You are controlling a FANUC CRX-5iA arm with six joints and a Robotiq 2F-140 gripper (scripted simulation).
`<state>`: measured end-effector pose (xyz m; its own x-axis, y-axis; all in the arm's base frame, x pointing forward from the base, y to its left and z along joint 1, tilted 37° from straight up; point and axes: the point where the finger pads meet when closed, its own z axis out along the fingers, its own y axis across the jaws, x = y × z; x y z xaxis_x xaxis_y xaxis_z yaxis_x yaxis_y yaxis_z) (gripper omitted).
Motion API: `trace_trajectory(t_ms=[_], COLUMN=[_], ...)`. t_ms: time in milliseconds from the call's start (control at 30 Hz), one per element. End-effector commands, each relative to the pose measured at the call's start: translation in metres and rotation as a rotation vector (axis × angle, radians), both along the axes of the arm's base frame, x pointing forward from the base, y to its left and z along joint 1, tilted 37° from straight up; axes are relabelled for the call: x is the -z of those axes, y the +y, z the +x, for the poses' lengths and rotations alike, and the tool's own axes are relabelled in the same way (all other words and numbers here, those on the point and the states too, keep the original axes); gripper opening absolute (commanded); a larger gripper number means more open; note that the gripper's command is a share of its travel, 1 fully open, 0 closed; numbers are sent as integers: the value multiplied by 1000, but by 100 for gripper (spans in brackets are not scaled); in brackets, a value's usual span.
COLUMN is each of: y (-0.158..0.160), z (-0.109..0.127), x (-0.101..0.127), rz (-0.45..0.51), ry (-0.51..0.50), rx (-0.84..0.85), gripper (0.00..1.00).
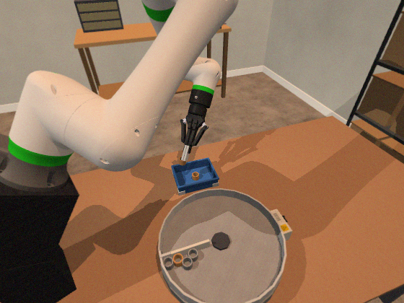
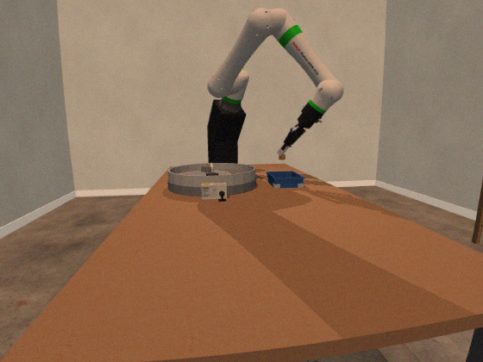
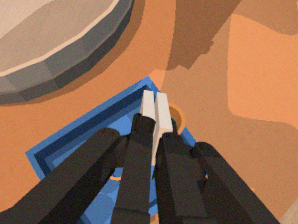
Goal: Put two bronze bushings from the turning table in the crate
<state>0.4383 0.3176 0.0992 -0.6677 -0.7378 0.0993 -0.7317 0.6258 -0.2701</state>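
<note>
The pale, slim fingers (image 1: 185, 153) (image 2: 281, 151) pinch a bronze, ring-shaped metal bushing (image 1: 182, 162) (image 2: 282, 157) (image 3: 180, 119) by its wall, higher than the blue, open-topped crate (image 1: 198, 186) (image 2: 285, 181) (image 3: 90, 116), inside which another bronze bushing (image 1: 195, 176) (image 3: 116, 178) sits.

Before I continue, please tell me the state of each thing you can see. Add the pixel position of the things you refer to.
Tool (image 1: 185, 159) (image 2: 281, 153) (image 3: 152, 106): shut on held bushing
Held bushing (image 1: 182, 162) (image 2: 282, 158) (image 3: 179, 119): bronze, raised
Crate (image 1: 198, 187) (image 2: 286, 183) (image 3: 87, 116): open-topped, bushing inside
Crate bushing (image 1: 195, 177) (image 3: 116, 178): bronze, released
Turning table (image 1: 245, 267) (image 2: 185, 183) (image 3: 100, 41): bushings aboard, rotation unclear
Remaining bronze bushing (image 1: 178, 264): among grey ones
Grey bushings (image 1: 187, 266): three, on turning table

A yellow warning sign (image 1: 284, 227) (image 2: 206, 184) marks the white box (image 1: 277, 216) (image 2: 220, 190); arm lettering (image 2: 305, 58) blurred.
</note>
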Motion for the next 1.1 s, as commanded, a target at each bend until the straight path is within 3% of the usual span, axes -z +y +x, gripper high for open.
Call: trace_trajectory(t_ms=[0, 333, 700, 1067], y=[0, 1, 16, 19], z=[0, 1, 29, 34], x=[0, 1, 43, 51], rz=[0, 0, 0, 0], ry=[0, 0, 0, 0], rx=[0, 0, 0, 0], gripper=[0, 0, 0, 0])
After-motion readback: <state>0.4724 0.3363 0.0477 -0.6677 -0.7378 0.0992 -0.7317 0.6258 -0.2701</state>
